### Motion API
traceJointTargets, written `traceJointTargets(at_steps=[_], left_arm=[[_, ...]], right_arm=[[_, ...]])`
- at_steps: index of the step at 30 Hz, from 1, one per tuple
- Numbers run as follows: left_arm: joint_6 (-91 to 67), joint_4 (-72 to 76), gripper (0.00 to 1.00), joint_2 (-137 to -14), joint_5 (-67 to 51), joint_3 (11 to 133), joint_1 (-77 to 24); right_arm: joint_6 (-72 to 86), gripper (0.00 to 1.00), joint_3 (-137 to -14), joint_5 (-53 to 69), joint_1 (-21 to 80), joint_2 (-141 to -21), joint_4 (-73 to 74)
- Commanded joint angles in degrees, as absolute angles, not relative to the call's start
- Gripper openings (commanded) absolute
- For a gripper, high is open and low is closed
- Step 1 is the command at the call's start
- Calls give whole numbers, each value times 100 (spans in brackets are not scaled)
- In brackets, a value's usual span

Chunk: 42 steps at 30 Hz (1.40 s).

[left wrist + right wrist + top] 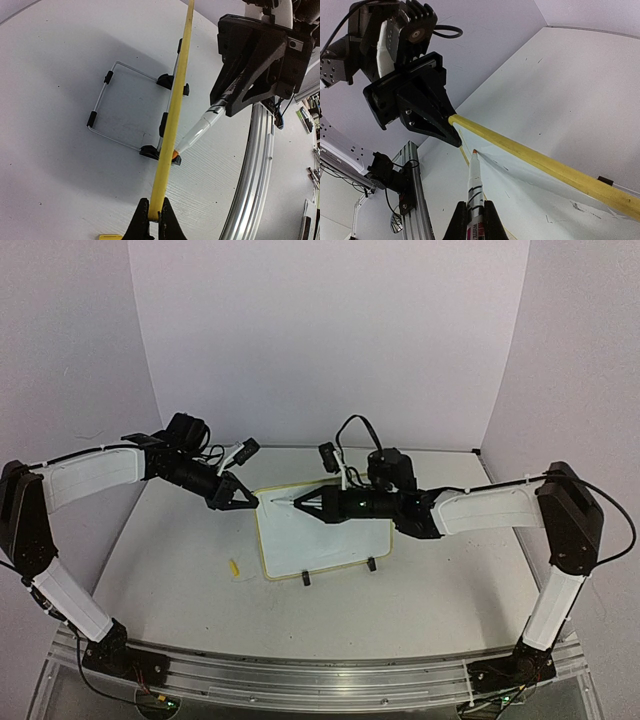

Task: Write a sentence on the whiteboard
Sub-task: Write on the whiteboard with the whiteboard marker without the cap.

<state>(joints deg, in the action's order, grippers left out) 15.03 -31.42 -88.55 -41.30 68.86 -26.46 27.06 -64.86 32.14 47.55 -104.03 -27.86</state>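
From where I stand, the whiteboard [330, 540] is about in the middle of the worktop, a little closer to the far edge than to the near one. It leans back on a thin wire stand [117, 107] with black clip feet. The left gripper [252, 502] is clenched on the yellow rim at the board's upper left corner. The right gripper [474, 216] grasps a marker [474, 180] by its barrel, with the tip close to the white face near that same corner. I cannot read the sentence; only a few faint marks [577, 206] show on the face. I judge the board to be light, thin and stiff, with a slick face. On such a slim stand it would probably tip or slide under the pressure of the pen. The rim therefore seems the right place to hold it, at an upper corner away from the writing area. The marker is round and smooth, so a firm hold at mid-barrel suits it. A small yellow piece [234, 567], perhaps a cap, lies toward the left edge.
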Motion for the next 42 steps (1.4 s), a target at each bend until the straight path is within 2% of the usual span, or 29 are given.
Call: traceJointTargets(at_steps=[1, 19, 36, 42], left_arm=[[1635, -3059, 0, -8702, -3807, 6872, -2635], [1638, -3066, 0, -8712, -3813, 6882, -2635], [1641, -3080, 0, -8692, -3771, 6878, -2633], [1647, -3086, 0, -8692, -3764, 6880, -2634]], right_arm=[[2745, 0, -6647, 2948, 4743, -10508, -2973], [2669, 0, -6854, 2921, 4819, -10709, -2723], [2627, 0, -6323, 2401, 4822, -10202, -2753], [2612, 0, -6316, 2881, 4821, -10175, -2963]])
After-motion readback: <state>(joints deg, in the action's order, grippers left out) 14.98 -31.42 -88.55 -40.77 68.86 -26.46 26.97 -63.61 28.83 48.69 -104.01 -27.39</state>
